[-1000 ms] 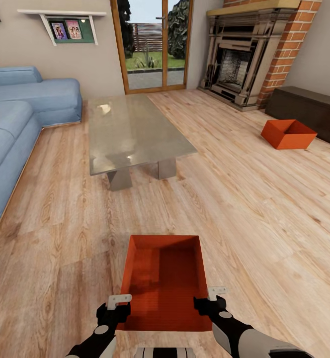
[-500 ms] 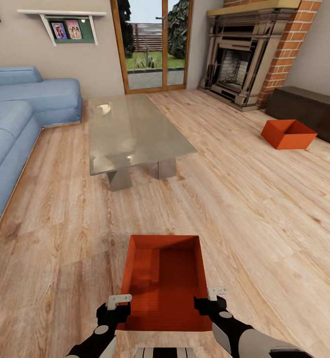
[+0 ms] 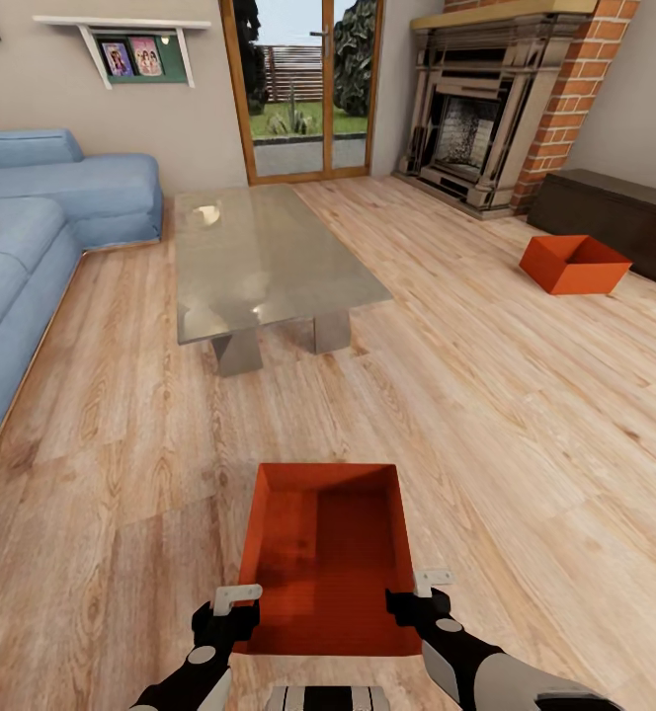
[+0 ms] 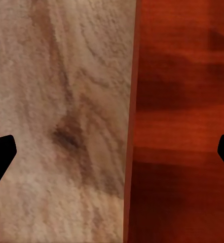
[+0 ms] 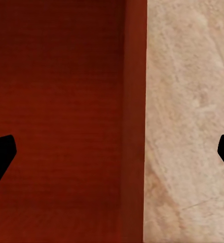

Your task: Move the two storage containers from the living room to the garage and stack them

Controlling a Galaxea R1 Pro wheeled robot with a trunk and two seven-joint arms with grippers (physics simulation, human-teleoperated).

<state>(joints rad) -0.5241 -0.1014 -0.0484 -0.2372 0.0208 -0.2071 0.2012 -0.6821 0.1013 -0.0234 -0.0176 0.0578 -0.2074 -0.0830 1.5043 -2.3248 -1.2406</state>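
Both sets of jaws stand apart, the left gripper (image 3: pixel 237 604) straddling the left wall and the right gripper (image 3: pixel 419 589) the right wall of the near storage container (image 3: pixel 323 553) on the wood-plank floor (image 3: pixel 486 434). A second storage container (image 3: pixel 573 265), two in all, sits well apart beside the dark cabinet (image 3: pixel 615 212) near the fireplace (image 3: pixel 476 118). No writing is legible.

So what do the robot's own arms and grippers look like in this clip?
In the head view, both arms have pale grey shells with black wrist sections and a round grey joint cap. The left gripper and right gripper are black blocks topped by small light grey bracket-like fingers. In the wrist views the fingertips show as plain black wedges. No cables or markings are visible.
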